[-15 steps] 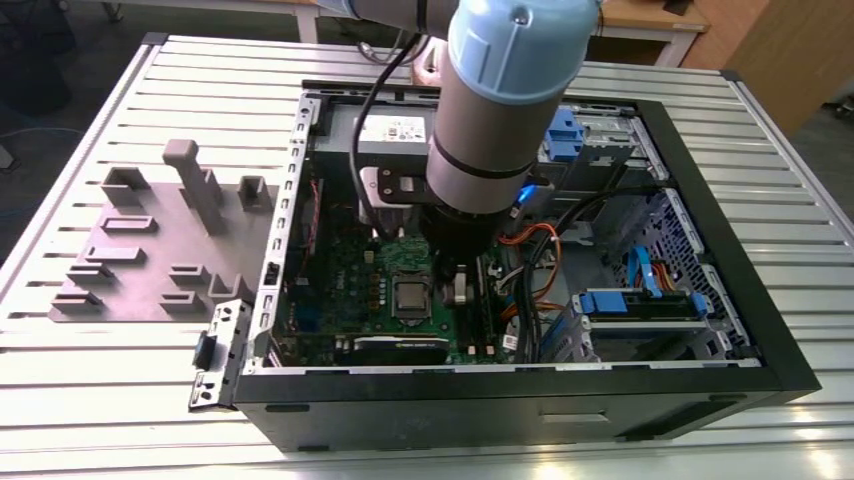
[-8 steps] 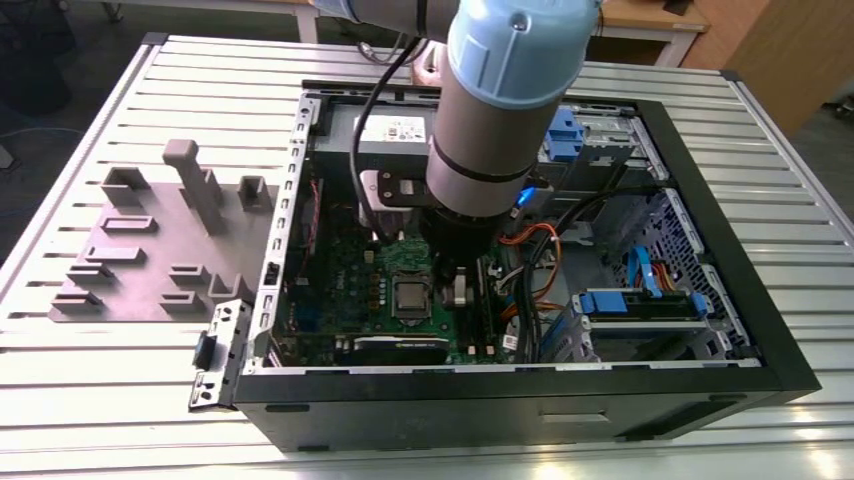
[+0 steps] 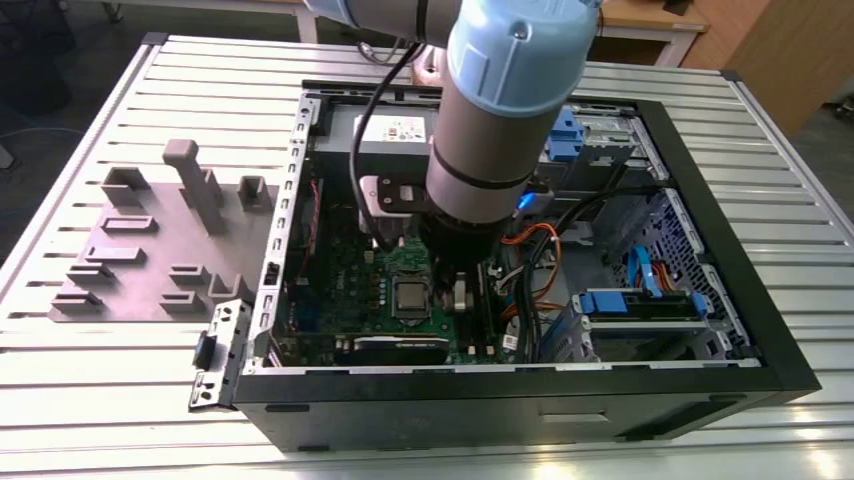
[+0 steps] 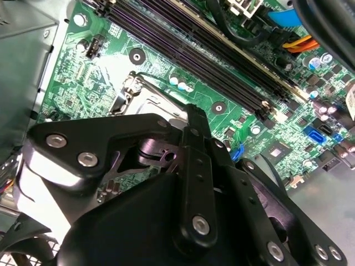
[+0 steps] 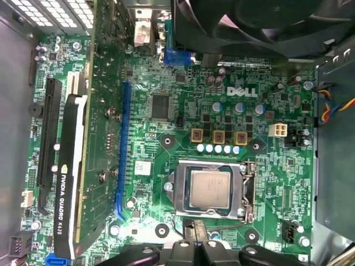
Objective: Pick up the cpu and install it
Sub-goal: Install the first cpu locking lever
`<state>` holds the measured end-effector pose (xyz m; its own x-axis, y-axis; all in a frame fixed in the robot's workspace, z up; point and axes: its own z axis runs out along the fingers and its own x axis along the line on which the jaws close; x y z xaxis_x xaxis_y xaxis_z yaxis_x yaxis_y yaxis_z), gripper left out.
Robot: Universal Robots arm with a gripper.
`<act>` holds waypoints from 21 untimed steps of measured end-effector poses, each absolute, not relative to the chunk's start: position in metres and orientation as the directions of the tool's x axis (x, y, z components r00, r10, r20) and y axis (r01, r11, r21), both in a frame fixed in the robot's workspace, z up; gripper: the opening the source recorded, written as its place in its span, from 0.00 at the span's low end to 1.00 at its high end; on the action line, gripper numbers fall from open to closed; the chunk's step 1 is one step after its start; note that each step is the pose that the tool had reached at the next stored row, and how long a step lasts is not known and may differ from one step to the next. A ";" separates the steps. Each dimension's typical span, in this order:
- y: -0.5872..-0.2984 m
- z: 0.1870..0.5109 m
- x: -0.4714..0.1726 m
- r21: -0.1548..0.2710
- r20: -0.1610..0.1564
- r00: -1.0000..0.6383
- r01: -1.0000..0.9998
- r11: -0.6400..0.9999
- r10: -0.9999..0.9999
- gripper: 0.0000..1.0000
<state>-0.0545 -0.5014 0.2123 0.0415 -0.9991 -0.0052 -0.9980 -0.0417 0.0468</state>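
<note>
I see open computer case (image 3: pixel 747 330) on slatted surface (image 3: pixel 120 400); grey fixture block (image 3: pixel 147 250) at its 9 o'clock; green motherboard (image 5: pixel 166 83) inside, graphics card (image 5: pixel 69 183) seated.

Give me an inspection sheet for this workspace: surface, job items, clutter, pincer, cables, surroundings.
Surface: slatted metal table, carrying an open PC case and a grey fixture plate.
Job's things: cpu lies flat inside the socket frame on the motherboard; nothing is gripping it.
Clutter: graphics card seated beside the socket; fan at the board's edge.
Pincer: pincer sits low over the board next to the socket; it is shut, holding nothing.
Cables: orange and black leads run across the case by the arm; blue drive connectors at the exterior view's right.
Surroundings: wooden furniture behind the table.
</note>
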 end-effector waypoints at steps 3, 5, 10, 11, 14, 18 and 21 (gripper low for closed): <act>-0.502 0.210 -0.054 0.047 -0.005 0.042 -0.998 -0.042 -0.999 0.11; -0.502 0.209 -0.054 0.047 -0.005 0.042 -0.998 -0.042 -0.999 0.11; -0.502 0.205 -0.054 0.047 -0.008 0.042 -0.998 -0.042 -0.999 0.11; -0.502 0.204 -0.054 0.047 -0.008 0.042 -0.998 -0.042 -0.999 0.11; -0.502 0.201 -0.054 0.047 -0.009 0.042 -0.998 -0.042 -0.999 0.11; -0.503 0.200 -0.054 0.047 -0.010 0.042 -0.998 -0.042 -0.999 0.11; -0.505 0.200 -0.054 0.047 -0.010 0.042 -0.998 -0.042 -0.999 0.11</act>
